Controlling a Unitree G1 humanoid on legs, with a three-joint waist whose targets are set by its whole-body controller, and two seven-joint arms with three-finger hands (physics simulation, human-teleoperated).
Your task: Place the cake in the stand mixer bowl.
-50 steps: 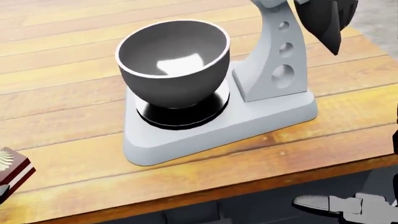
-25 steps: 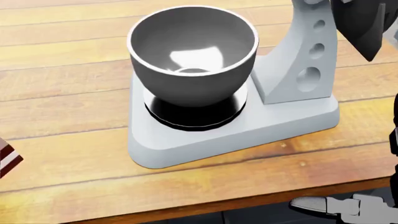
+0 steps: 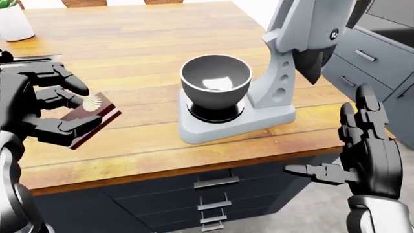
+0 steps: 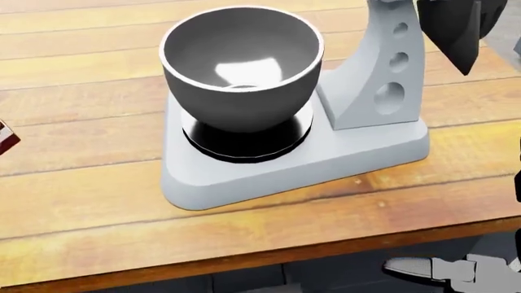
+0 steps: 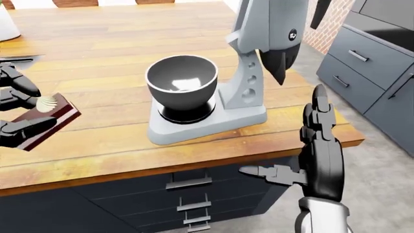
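The cake [image 3: 95, 115] is a dark brown slice with a white swirl on top. My left hand [image 3: 55, 109] has its fingers closed round it, above the wooden counter [image 3: 129, 58] at the left of the left-eye view. The grey stand mixer [image 3: 285, 58] stands to the right on the counter, its head tilted up. Its metal bowl [image 3: 215, 82] sits empty on the mixer base [image 4: 244, 177]. My right hand [image 3: 365, 150] is open with fingers spread, off the counter's edge at lower right. In the head view only a corner of the cake [image 4: 7, 137] shows.
A white pot [image 3: 14, 22] with a plant stands at the counter's top left. Dark drawers [image 3: 213, 194] lie under the counter. More dark cabinets [image 3: 375, 53] stand at the right, across a strip of grey floor.
The head view has shifted: the mixer and bowl sit higher than a second ago. The cake has moved up along the left edge.
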